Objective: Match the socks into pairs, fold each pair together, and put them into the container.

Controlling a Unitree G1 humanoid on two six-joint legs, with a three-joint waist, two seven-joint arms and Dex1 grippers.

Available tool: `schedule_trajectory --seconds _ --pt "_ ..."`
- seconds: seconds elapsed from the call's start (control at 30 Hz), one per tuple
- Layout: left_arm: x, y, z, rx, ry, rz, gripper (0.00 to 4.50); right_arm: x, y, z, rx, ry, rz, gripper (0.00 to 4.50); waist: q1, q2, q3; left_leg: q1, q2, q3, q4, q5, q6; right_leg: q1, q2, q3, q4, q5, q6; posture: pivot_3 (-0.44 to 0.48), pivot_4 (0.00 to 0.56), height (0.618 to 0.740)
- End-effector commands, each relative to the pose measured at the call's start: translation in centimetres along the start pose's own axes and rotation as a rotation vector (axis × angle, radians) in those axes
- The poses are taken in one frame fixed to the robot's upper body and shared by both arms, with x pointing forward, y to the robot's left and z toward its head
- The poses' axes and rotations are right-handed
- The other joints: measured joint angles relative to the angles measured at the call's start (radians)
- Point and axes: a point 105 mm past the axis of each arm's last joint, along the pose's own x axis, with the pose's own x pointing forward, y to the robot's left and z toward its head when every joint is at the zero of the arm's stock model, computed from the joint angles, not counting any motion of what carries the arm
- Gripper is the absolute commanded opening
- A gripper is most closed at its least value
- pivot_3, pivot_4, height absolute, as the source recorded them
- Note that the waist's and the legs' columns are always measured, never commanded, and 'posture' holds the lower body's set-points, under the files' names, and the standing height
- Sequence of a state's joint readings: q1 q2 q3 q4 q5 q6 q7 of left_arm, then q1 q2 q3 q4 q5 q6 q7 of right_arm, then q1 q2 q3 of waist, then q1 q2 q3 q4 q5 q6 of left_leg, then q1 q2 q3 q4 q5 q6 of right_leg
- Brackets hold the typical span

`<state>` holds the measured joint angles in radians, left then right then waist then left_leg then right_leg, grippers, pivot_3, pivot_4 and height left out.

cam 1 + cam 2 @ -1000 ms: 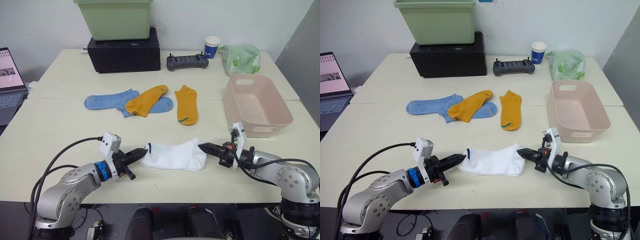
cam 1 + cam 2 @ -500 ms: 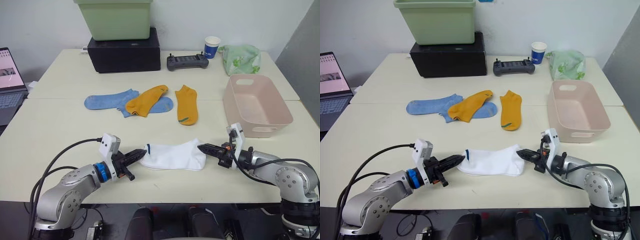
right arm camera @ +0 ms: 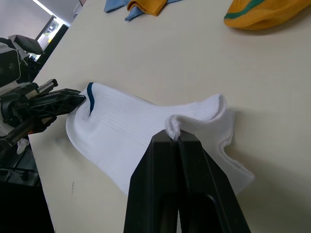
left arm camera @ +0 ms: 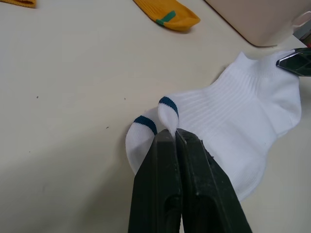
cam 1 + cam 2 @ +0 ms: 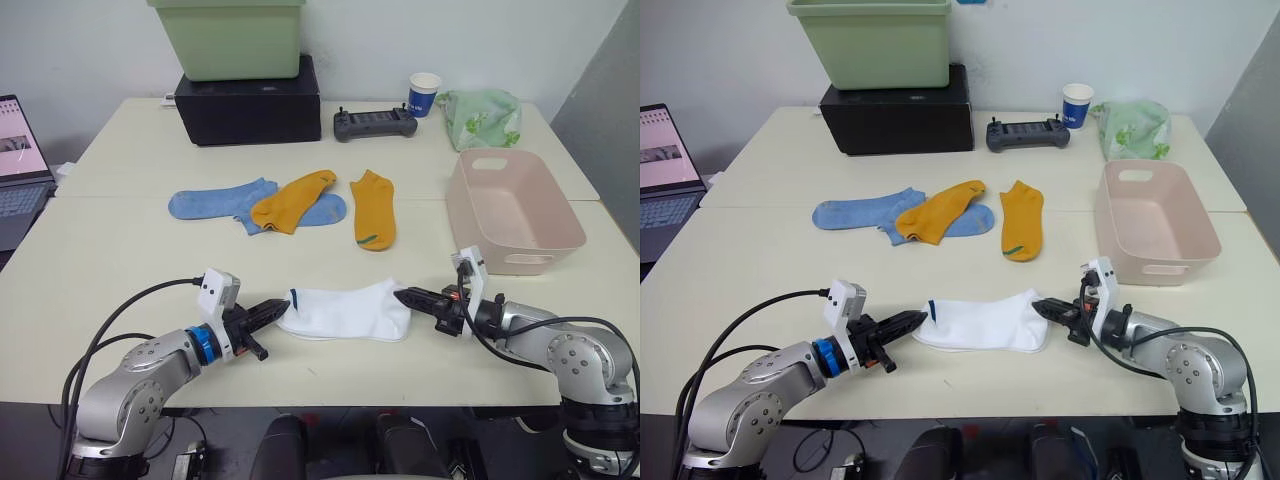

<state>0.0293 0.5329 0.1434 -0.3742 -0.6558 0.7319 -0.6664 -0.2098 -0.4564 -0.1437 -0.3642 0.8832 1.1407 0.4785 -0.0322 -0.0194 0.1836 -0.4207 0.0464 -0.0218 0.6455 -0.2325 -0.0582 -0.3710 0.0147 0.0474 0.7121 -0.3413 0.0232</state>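
Both your grippers, left (image 5: 281,306) and right (image 5: 401,296), pinched the stacked white socks (image 5: 347,311); the lower sock was mostly hidden.

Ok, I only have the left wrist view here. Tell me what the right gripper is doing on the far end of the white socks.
Observer: The right gripper is shut on a pinch of the cuff end of the white socks.
Operator: Confirm the container is within reach of that side.
Observer: The pink container sits on the table just beyond the right gripper, with nothing in it.
Operator: List what is left to pair.
Observer: Two blue socks and two mustard socks lie mid-table; one mustard sock overlaps the blue ones.
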Motion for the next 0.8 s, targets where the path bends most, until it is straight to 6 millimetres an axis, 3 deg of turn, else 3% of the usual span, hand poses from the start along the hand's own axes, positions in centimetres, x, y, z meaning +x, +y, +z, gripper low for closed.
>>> schedule_trajectory --seconds 0.03,0.63,0.73,0.8 --pt "-0.08 0.2 0.77 0.033 -0.026 0.007 0.0 -0.07 0.3 0.31 -0.026 -0.016 0.009 0.03 0.0 0.0 0.0 0.0 0.0 0.0 0.0 0.0 0.0 0.0 0.0 0.0 0.0 0.0 0.0 0.0 0.15 0.74" --pt "-0.19 0.4 0.62 0.025 -0.03 0.019 0.0 0.35 0.77 0.55 -0.037 -0.02 0.022 0.03 0.0 0.0 0.0 0.0 0.0 0.0 0.0 0.0 0.0 0.0 0.0 0.0 0.0 0.0 0.0 0.0 0.15 0.74" --pt "-0.45 0.44 0.77 0.017 -0.037 0.022 0.63 0.08 0.85 0.76 -0.036 -0.029 0.032 0.69 0.0 0.0 0.0 0.0 0.0 0.0 0.0 0.0 0.0 0.0 0.0 0.0 0.0 0.0 0.0 0.0 0.15 0.74" --pt "-0.83 0.82 1.07 0.024 -0.045 0.039 1.26 -0.22 0.82 0.98 -0.038 -0.034 0.033 1.36 0.0 0.0 0.0 0.0 0.0 0.0 0.0 0.0 0.0 0.0 0.0 0.0 0.0 0.0 0.0 0.0 0.15 0.74"
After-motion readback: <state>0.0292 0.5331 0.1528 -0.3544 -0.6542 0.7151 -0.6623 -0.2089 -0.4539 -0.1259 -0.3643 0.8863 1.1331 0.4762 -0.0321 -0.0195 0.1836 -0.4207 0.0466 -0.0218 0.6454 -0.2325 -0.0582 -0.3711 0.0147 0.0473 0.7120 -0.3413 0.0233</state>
